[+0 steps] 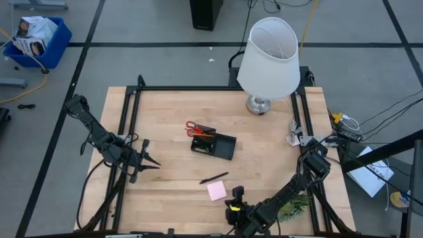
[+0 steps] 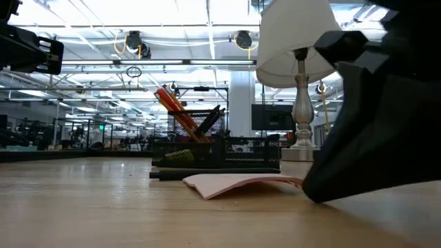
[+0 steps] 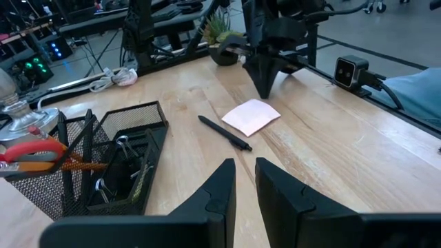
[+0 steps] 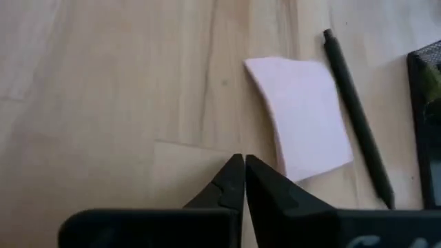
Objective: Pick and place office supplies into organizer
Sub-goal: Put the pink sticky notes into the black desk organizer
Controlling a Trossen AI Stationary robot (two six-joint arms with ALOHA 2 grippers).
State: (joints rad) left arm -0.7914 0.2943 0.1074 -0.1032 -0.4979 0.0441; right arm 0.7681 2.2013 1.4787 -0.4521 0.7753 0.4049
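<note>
Right gripper (image 4: 244, 180) low over the table (image 1: 165, 192) near the front edge, fingers pressed together on nothing, tips just beside the pink sticky-note pad (image 4: 302, 114). Black pen (image 4: 357, 114) lying beside the pad, between it and the mesh organizer (image 1: 213, 143), apart from both. Scissors (image 1: 194, 128) and orange pencils (image 2: 173, 109) standing tilted in the taller section; small clips in a lower compartment, hard to make out. Left gripper (image 1: 149, 160) waiting at table's left, fingers slightly apart, empty.

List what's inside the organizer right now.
The organizer holds red-handled scissors and orange pencils in its tall section, binder clips in a low compartment. The mesh walls hide anything beneath them.
</note>
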